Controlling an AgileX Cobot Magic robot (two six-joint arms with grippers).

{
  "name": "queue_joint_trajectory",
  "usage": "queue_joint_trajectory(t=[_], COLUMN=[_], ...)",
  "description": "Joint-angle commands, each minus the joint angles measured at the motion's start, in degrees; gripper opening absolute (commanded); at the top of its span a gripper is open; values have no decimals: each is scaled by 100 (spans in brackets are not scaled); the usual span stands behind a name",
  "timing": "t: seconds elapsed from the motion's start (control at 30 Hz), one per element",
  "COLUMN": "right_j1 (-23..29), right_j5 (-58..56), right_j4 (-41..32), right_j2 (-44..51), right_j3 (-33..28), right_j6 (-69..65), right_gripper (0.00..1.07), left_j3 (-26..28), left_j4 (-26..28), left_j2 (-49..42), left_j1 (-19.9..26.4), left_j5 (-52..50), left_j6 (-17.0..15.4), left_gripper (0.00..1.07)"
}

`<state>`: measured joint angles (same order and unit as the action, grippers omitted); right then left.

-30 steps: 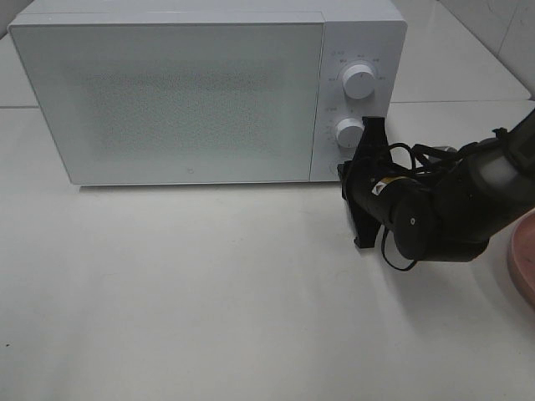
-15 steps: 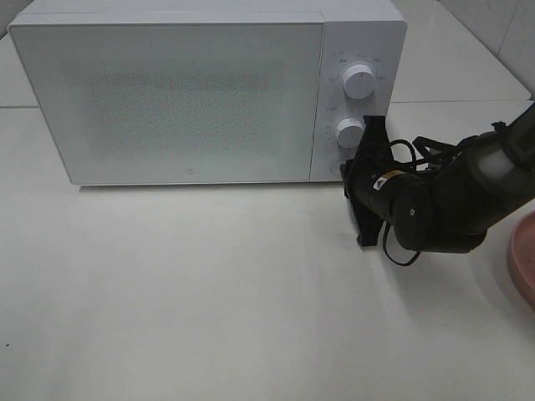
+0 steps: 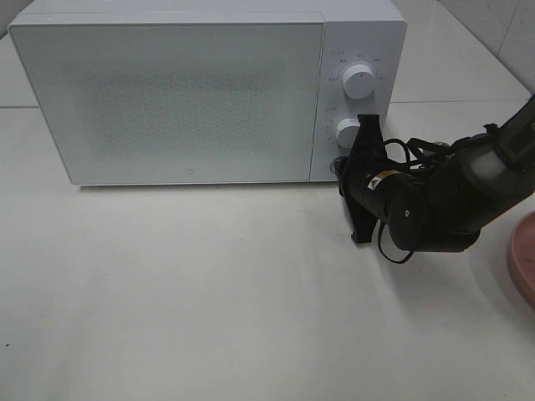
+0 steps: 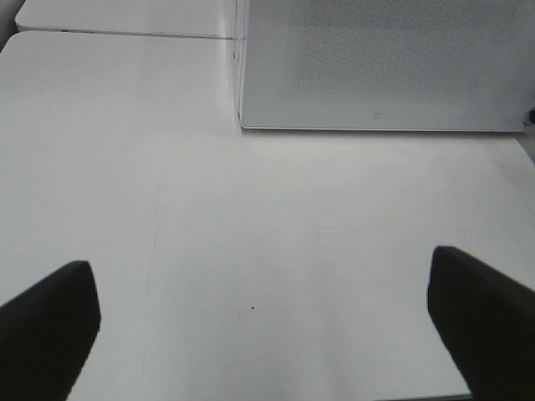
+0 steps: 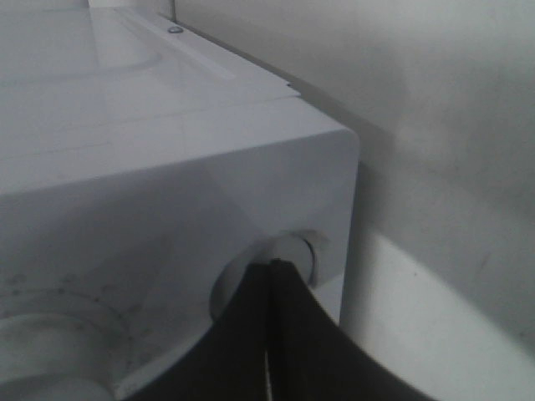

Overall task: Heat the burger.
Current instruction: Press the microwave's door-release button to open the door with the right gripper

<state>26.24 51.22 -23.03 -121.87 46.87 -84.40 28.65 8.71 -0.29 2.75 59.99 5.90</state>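
Burger is showing in none of the three views; the white microwave (image 3: 192, 92) is standing at the back of the white table (image 3: 209, 292) with its door (image 3: 167, 96) shut, and the speckled front is hiding whatever is inside. The right gripper (image 3: 341, 169) is reaching in from the right edge of the high view. Its tip is sitting at the bottom right corner of the microwave's control panel, just under the lower knob (image 3: 348, 131) and well below the upper knob (image 3: 359, 80). In the right wrist view its two dark fingers (image 5: 242, 334) are lying pressed together with only a thin seam between them, gripping nothing, and their tips are meeting the round button (image 5: 301, 251) set in that corner. The left gripper (image 4: 259, 326) is hanging over bare table in front of the microwave, its fingers (image 4: 50, 317) spread wide apart with nothing between them. A pink plate (image 3: 522, 259) is peeking in at the right edge of the table, near the right arm
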Motion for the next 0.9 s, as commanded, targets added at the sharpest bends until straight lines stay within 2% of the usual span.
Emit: queue_joint_trajectory(t=[0.03,0.4,0.9], right_j1=[0,-17,-149], right_j5=[109,762,951], right_j4=[34,-206,-447], right_j2=[-17,-17,-195], right_j3=[132,155,888], right_j6=[11,258,739], right_gripper=[0,0,0], left_j3=[-23,-23,-23], left_j4=[29,29,29], left_j2=[-143,-143,-143], left_j1=[17,17,17], left_j5=[-57,-57,-57], left_j6=[0,0,0], left_gripper=[100,100,100])
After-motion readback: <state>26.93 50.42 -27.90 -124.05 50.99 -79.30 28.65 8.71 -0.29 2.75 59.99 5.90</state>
